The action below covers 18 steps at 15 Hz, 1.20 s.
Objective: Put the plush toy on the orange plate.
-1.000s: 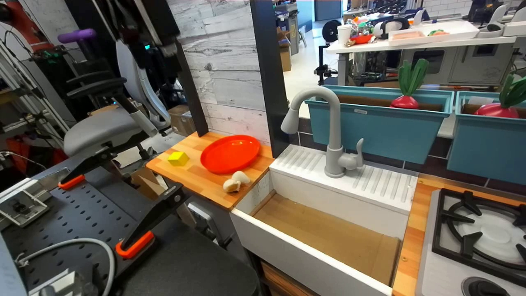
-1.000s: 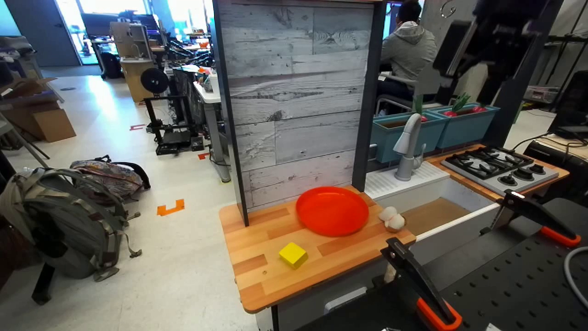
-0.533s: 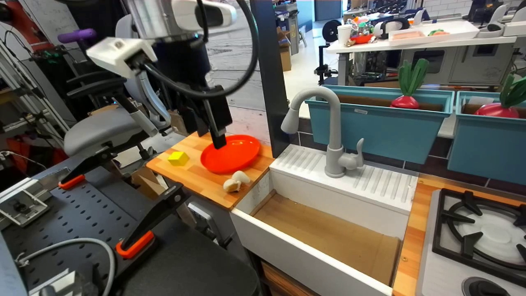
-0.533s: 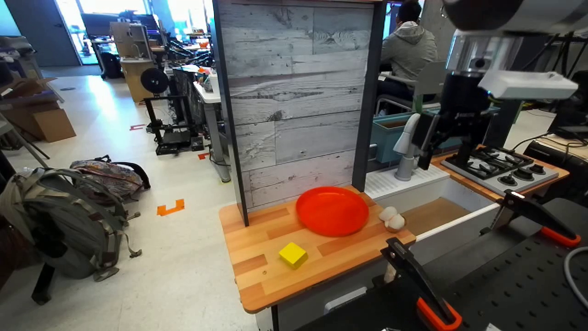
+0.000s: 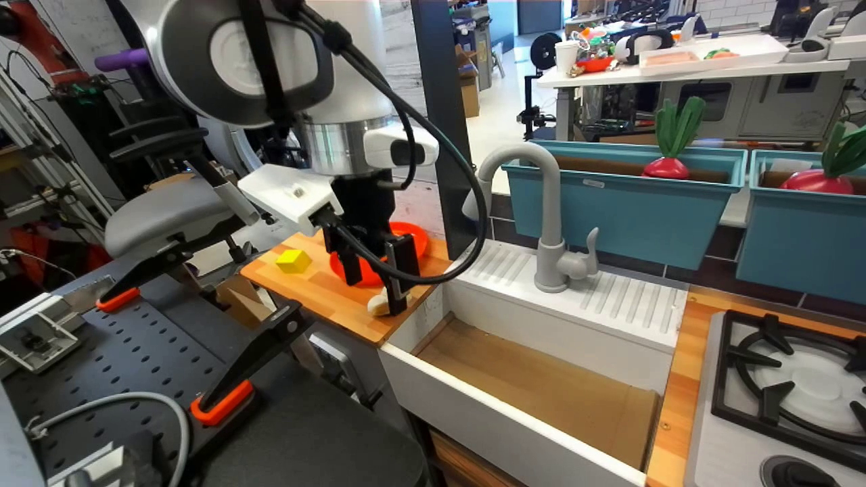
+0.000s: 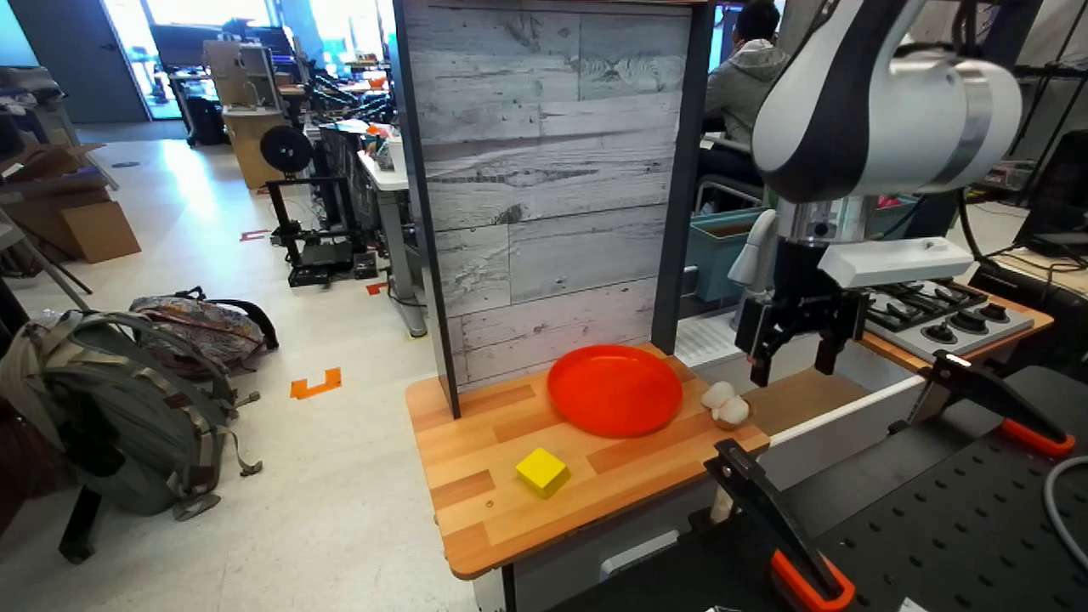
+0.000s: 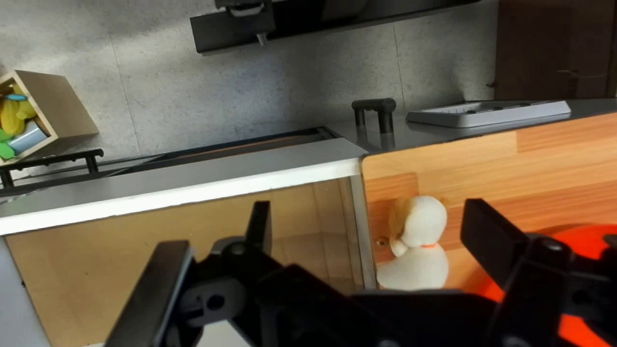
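The plush toy [image 6: 724, 405] is a small white lump with a tan part. It lies on the wooden counter beside the sink edge, right of the orange plate [image 6: 614, 391] in this exterior view. In the wrist view the plush toy [image 7: 417, 265] lies between the spread fingers, below them; its lower edge is hidden by the gripper. The plate [image 7: 585, 241] is partly behind the finger on the right of that picture. My gripper [image 6: 792, 374] is open and empty, above the sink side of the toy and apart from it. In an exterior view the gripper [image 5: 375, 295] partly covers toy and plate.
A yellow block [image 6: 542, 472] lies on the counter near the plate. The white sink [image 5: 507, 433] with its grey faucet [image 5: 551, 203] adjoins the counter. A wood-pattern panel [image 6: 552, 170] stands behind the plate. A black clamp [image 5: 254, 345] is near the counter's front.
The arm has come down from high above, bringing the gripper low near the plush toy with its fingers apart. The toy, plate and yellow block have not moved.
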Available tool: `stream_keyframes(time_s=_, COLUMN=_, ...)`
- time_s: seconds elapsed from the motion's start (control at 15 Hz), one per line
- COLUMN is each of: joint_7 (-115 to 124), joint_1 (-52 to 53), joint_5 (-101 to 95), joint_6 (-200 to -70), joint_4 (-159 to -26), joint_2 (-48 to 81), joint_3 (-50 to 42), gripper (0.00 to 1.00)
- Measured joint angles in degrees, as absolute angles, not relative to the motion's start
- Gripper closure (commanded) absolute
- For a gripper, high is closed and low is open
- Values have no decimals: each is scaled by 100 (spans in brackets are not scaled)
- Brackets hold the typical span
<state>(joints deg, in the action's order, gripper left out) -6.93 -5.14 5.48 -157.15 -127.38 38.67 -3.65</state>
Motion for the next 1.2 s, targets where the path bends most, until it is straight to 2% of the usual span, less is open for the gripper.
stream_keyframes(time_s=0.67, joint_7=-392, joint_1=-349, joint_5=372, joint_6=-15765, joint_4=-11761, joint_2=5024, joint_3=-254, gripper=1)
stream_keyframes(time_s=0.73, joint_7=-392, joint_1=-336, joint_5=372, joint_6=-15770, joint_4=-11737, joint_2=5036, joint_3=-233, gripper=25)
stream_keyframes(time_s=0.8, joint_7=-392, joint_1=-325, joint_5=371, joint_6=-15773, joint_4=-11720, joint_2=5039, joint_3=-218, gripper=25)
stream_keyframes(time_s=0.87, joint_7=-392, joint_1=-315, joint_5=370, joint_6=-15776, joint_4=-11705, joint_2=5040, joint_3=-210, gripper=30)
stream_keyframes(time_s=1.2, joint_7=-392, joint_1=-294, joint_5=369, joint_6=-15781, joint_4=-11640, joint_2=5046, joint_3=-210, gripper=69)
